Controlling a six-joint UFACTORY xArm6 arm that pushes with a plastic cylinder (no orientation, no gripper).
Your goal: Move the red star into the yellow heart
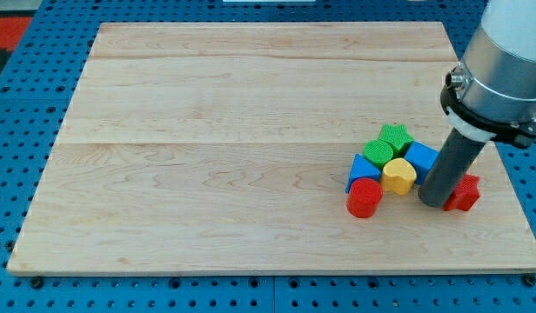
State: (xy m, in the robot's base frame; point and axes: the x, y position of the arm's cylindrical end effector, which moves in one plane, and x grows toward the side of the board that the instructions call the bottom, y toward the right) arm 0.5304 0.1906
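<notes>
Wooden board (251, 130) is shown with blocks clustered at the near right, where my tip (433, 203), a jawless rod, is set between the yellow heart (398, 176) and the red star (465, 193), so it is best brought round the star's right and pushed left.

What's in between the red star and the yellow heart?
In the camera view, only my tip on the dark rod stands between the red star block and the yellow heart block.

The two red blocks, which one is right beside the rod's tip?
The red star, at the view's right, partly hidden behind my tip. The red cylinder sits farther to the view's left, beyond the yellow heart.
</notes>
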